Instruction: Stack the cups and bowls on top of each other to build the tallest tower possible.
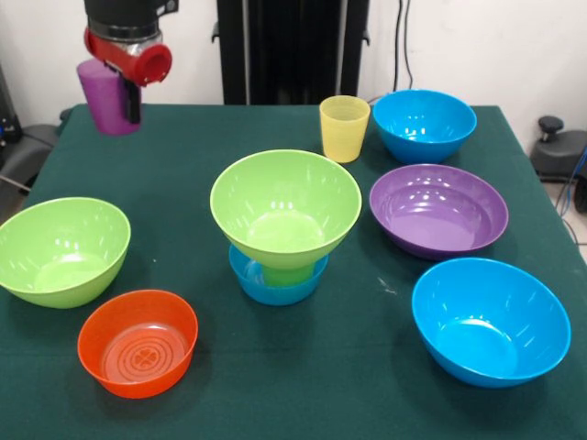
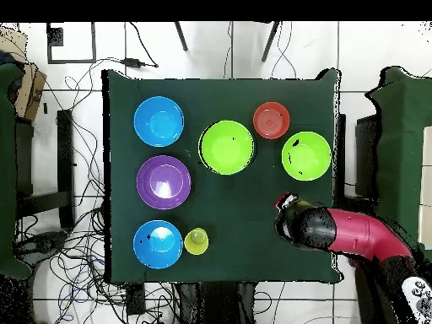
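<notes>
My gripper (image 1: 116, 92) hangs above the table's back left corner in the front view, shut on the purple cup (image 1: 101, 105), which is held clear of the cloth. At mid-table stands the tower: a small blue bowl (image 1: 275, 288), a green cup (image 1: 286, 273) inside it, and a lime green bowl (image 1: 285, 206) resting on the cup. From overhead only that top bowl (image 2: 226, 147) shows, and the red arm covers the gripper (image 2: 287, 216). A yellow cup (image 1: 344, 128) stands upright behind the tower.
Loose bowls ring the tower: a lime green one (image 1: 61, 250) and a small orange one (image 1: 138, 342) at left, a wide purple one (image 1: 438, 209) at right, a blue one (image 1: 424, 125) at the back and another blue one (image 1: 490, 321) at front right.
</notes>
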